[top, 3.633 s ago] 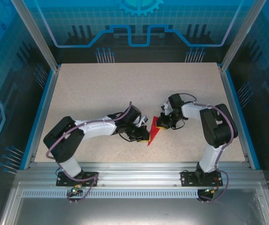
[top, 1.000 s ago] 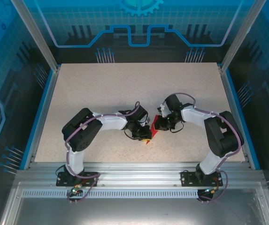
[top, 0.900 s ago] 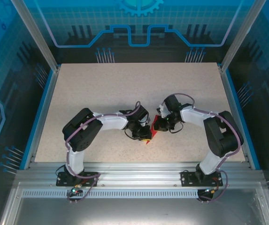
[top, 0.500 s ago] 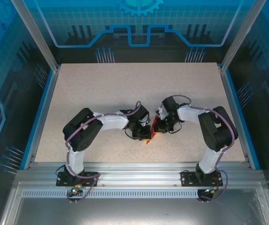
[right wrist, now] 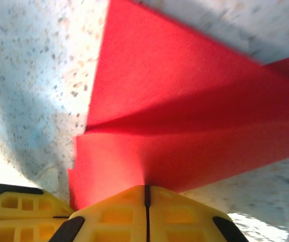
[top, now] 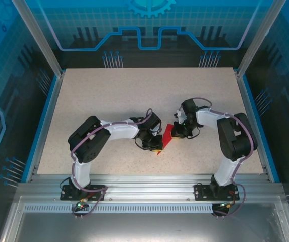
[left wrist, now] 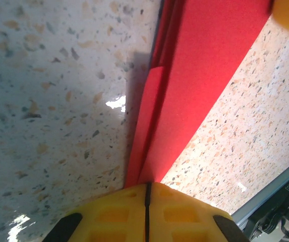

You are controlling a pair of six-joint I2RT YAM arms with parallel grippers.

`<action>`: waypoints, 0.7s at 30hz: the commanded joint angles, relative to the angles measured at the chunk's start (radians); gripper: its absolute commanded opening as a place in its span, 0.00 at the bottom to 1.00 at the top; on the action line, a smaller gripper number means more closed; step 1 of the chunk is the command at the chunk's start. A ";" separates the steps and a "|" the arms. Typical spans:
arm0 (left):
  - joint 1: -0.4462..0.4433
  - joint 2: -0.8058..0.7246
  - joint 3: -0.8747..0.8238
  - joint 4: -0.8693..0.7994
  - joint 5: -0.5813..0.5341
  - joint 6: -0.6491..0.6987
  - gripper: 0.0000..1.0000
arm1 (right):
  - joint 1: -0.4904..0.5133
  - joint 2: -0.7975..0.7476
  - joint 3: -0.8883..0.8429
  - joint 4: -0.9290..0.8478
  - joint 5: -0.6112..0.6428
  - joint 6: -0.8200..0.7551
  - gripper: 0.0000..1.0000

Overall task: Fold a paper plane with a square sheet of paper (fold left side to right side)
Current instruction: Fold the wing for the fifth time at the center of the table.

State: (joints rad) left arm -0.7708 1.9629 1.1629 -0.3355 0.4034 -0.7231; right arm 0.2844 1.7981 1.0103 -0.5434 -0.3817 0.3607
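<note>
Standing nearest: both arm bases on the metal rail (top: 149,184) along the table's near edge, with the left arm on the left.
Left gripper (left wrist: 147,189): yellow fingers pressed together with no gap, clamped on the narrow near end of the red paper (top: 166,136). In the left wrist view the paper runs out from the seam between them.
Red paper: creased into a pointed, layered shape. It sits between the two grippers, a little toward the near side of the table's middle, with its tip toward the rail and its wider end farther off. Whether it lies flat on the surface or is lifted slightly cannot be told.
Right gripper (right wrist: 147,190): fingers likewise closed tight, pinching the edge of the paper's wider end from the right, just beyond the left gripper.
Table (top: 134,96): speckled beige top, with shadow beside the paper's folds.
Farthest: blue-lit back panel (top: 149,30) behind the table.
</note>
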 commanded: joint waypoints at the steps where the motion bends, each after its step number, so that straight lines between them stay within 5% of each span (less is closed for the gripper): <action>1: -0.006 0.076 -0.034 -0.139 -0.123 0.017 0.10 | -0.032 0.039 0.040 -0.038 0.032 -0.034 0.07; 21: -0.005 0.072 -0.042 -0.141 -0.129 0.014 0.09 | -0.086 0.100 0.143 -0.114 0.011 -0.059 0.05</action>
State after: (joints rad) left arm -0.7719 1.9629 1.1629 -0.3359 0.4000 -0.7231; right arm 0.2134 1.8744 1.1202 -0.6125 -0.3737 0.3214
